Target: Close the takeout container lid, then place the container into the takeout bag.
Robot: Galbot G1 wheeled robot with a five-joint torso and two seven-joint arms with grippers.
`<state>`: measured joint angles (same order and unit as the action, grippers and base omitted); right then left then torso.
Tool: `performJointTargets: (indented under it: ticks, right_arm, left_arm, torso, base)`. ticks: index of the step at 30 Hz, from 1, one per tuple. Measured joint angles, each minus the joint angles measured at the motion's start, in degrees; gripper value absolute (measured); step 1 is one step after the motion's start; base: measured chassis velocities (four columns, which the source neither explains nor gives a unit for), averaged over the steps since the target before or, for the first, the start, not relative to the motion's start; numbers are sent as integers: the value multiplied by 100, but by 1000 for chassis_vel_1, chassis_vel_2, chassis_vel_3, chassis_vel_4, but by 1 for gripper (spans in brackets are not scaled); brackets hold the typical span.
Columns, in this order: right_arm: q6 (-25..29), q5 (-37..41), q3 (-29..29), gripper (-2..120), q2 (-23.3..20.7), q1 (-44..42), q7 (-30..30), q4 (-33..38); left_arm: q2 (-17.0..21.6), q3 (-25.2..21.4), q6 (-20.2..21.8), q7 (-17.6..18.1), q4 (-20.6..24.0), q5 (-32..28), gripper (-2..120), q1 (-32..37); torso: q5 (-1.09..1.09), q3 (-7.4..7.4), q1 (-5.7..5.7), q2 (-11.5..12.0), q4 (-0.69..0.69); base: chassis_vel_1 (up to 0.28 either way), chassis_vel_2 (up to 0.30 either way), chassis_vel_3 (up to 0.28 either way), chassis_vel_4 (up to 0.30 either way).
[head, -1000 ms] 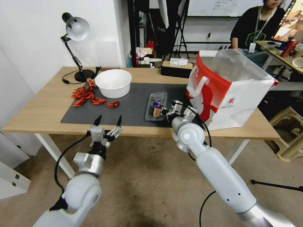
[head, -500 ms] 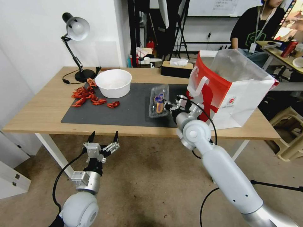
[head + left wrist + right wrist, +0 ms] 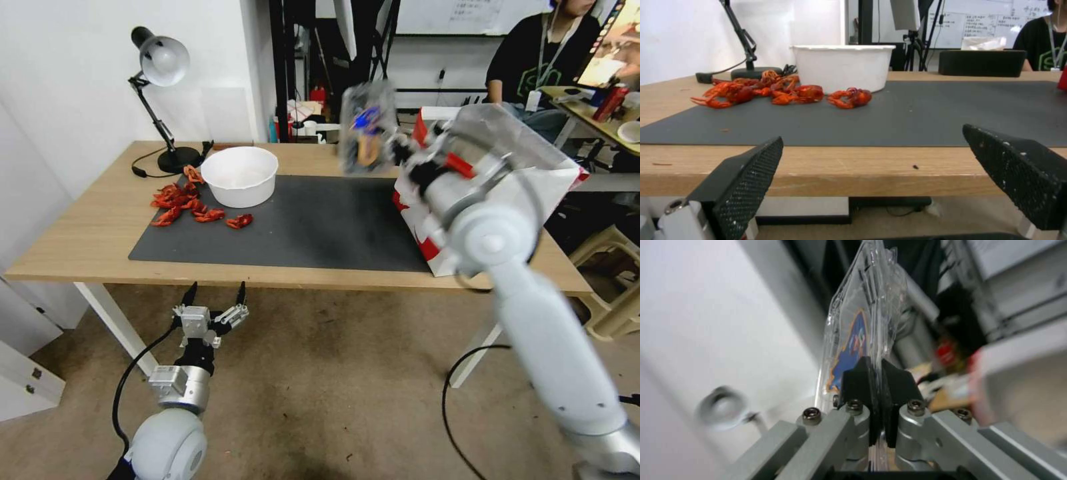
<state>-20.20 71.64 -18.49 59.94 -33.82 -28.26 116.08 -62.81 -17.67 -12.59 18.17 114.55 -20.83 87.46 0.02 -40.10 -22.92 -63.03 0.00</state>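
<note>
We hold the small clear plastic clamshell takeout container (image 3: 365,128) edge-on, right gripper (image 3: 395,148) jaws clamped on its rim; the big red-and-white paper takeout bag (image 3: 497,193) sits just beside/below. Left gripper (image 3: 213,303) jaws apart, in front of tabletop (image 3: 80,233).

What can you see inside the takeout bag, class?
Only silvery foil lining shows inside the takeout bag; its floor is hidden by the bag's front wall and the right arm. The takeout container is outside, held in the air by the right tool beside the bag's rim.

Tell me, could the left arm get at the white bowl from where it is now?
Probably not without moving forward first. The left gripper, open, hangs in front of the table edge, while the white bowl stands farther back on the tabletop, so the edge lies between them.
</note>
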Motion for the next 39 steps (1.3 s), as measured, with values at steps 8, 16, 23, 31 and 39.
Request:
performJointTargets:
  ticks: [8,16,23,31,39]
  right_arm:
    - [-348,-690,-774,0,-520,-135,-53,-119]
    - [-831,-970,-1039,13,-636,-478,-270,-300]
    - [-1008,-976,-1112,36,-587,-561,-399,-377]
    - [-329,-809,-1204,66,-616,-674,145,-118]
    - [1090,-614,-1015,92,-719,-1184,1877,356]
  left_arm:
    - [-41,31,14,-6,32,33,100,-1]
    - [-49,55,25,-13,64,38,100,-15]
    - [-32,59,43,-16,76,34,100,-39]
    - [-15,48,46,-16,76,19,100,-33]
    - [-47,40,46,-15,76,17,100,-14]
  torso:
    - [0,0,0,0,0]
    - [-1,0,0,0,1]
    - [-2,0,0,0,1]
    - [-3,0,0,0,1]
    - [-2,0,0,0,1]
  base:
    - [0,0,0,0]
    - [0,0,0,0]
    - [0,0,0,0]
    - [0,0,0,0]
    - [0,0,0,0]
